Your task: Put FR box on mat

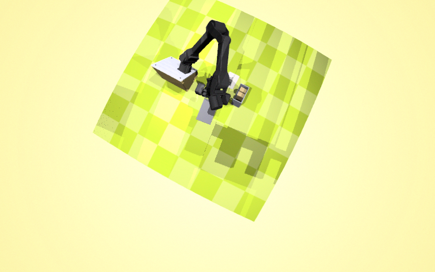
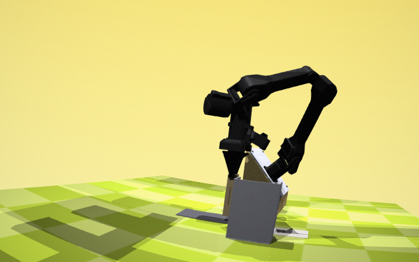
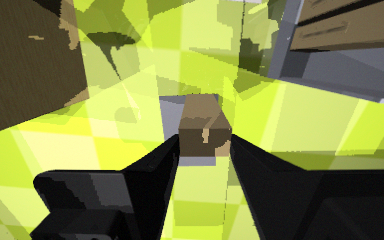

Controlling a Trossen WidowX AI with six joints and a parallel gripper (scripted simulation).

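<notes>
- From the top, you see two boxes [image 1: 241,94] [image 3: 340,29] standing in the bin [image 1: 237,103] [image 2: 253,209] [image 3: 325,75]; the arm hides your carried box.
- The exterior shows what the top hides: the claw [image 2: 232,176] [image 3: 204,139] gripping the tan box [image 2: 227,197] [image 3: 205,112] upright by its upper end, near the grey mat [image 1: 204,115] [image 2: 201,215] [image 3: 171,117].
- In the wrist view, its sides sit between your fingers. It's likely light, stiff cardboard; grip flat sides gently, as tipping may make it pivot. You can't read its code.
</notes>
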